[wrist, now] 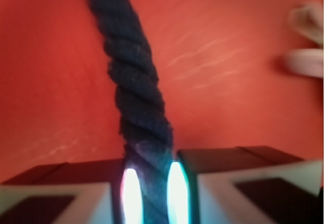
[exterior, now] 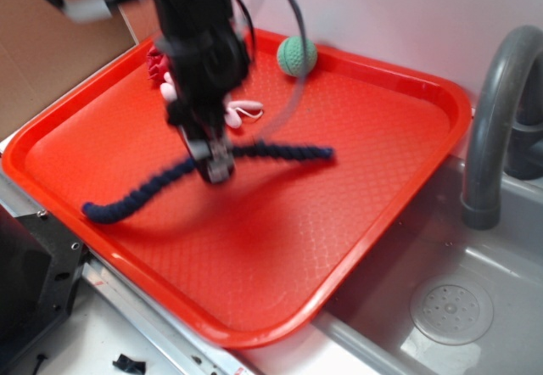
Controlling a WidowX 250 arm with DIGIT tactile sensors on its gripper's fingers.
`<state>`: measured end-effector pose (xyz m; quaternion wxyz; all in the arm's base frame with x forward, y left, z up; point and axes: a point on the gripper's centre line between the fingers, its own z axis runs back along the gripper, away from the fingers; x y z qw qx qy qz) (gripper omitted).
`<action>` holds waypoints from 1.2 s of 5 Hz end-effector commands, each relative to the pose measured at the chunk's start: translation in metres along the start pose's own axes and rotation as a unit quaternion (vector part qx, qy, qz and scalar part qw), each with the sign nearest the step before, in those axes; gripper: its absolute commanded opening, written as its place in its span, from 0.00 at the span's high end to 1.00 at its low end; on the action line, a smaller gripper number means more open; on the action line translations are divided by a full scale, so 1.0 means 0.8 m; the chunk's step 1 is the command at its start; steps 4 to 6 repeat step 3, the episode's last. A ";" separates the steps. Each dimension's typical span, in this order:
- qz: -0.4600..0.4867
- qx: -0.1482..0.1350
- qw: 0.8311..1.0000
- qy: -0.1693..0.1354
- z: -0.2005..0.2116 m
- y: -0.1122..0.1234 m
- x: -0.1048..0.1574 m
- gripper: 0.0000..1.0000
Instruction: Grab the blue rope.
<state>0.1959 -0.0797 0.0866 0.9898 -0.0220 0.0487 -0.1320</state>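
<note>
Near the middle of the red plastic tray (exterior: 373,188), the black gripper (exterior: 216,165) has its jaws closed tight on the thick navy twisted rope (exterior: 127,204) mid-length, ends trailing toward eight and three o'clock; the grab seems done, though blur hides any lift.

Exterior looks down obliquely on the red tray (exterior: 373,180); wrist view, seemingly centred between jaws, shares it close-up

The gripper (wrist: 150,193) is clamped on the blue rope (wrist: 132,77), which runs up across the red tray (wrist: 228,92)
</note>
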 end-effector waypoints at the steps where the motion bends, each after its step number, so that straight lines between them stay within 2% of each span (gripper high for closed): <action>1: 0.055 0.012 0.997 -0.043 0.112 -0.009 -0.025 1.00; 2: 0.057 0.072 0.996 0.001 0.137 -0.008 -0.036 1.00; 3: 0.026 0.059 0.998 -0.006 0.135 -0.010 -0.035 1.00; 6: 0.026 0.059 0.998 -0.006 0.135 -0.010 -0.035 1.00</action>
